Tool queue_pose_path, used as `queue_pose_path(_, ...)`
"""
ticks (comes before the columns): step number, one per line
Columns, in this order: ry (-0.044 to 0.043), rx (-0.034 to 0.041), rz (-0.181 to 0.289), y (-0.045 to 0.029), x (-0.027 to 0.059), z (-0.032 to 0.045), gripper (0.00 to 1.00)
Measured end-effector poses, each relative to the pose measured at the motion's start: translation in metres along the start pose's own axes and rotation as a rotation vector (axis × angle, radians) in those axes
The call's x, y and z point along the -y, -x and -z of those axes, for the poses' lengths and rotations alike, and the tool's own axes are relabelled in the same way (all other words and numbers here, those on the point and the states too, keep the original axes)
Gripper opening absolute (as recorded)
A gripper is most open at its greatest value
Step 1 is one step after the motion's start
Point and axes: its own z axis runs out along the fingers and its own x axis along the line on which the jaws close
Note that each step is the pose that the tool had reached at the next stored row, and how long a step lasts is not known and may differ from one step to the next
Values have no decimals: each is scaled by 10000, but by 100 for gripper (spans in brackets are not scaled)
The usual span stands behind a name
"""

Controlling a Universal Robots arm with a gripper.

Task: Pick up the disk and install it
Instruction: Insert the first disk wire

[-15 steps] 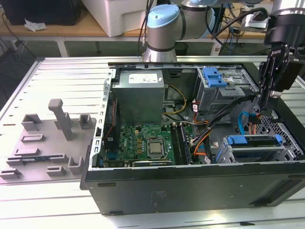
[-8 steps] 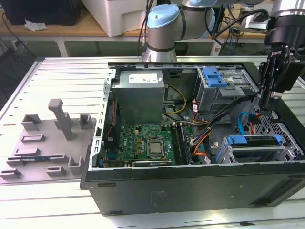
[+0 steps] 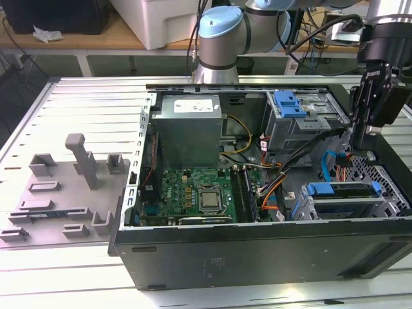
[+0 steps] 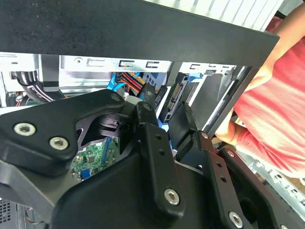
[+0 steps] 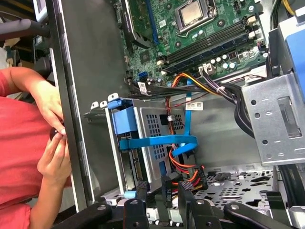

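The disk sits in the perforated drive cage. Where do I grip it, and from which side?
Probably by its blue bracket, at the end away from the orange cables, coming down through the open side of the case. The grey cage covers the flat faces of the disk, and those cables crowd the other end, where the partly closed pincer hovers.

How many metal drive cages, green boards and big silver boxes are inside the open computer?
Grey metal drive cages: 2
Green flat circuit board: 1
Silver rectangular power box: 1
Total: 4
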Motion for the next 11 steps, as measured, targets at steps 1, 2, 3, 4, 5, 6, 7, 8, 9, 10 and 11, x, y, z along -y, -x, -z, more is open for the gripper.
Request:
queue_pose_path(1, 1, 1, 0, 0, -3, -2, 39)
queue_pose_path(2, 0, -1, -1, -1, -7, -5, 39)
queue_pose_path(3, -1, -2, -1, -3, -10, -8, 39)
queue_pose_path(4, 0, -1, -1, -4, -11, -11, 39)
queue_pose_path(5, 0, 1, 1, -5, -11, -14, 39)
queue_pose_path(6, 0, 1, 1, -8, -10, -17, 39)
queue_pose_path(7, 0, 1, 0, -12, -10, -20, 39)
queue_pose_path(8, 0, 0, 0, -20, -8, -27, 39)
queue_pose_path(9, 0, 0, 0, -37, -2, -41, 39)
queue_pose_path(10, 0, 0, 0, -44, 0, -47, 39)
queue_pose_path(11, 0, 0, 0, -49, 2, -51, 39)
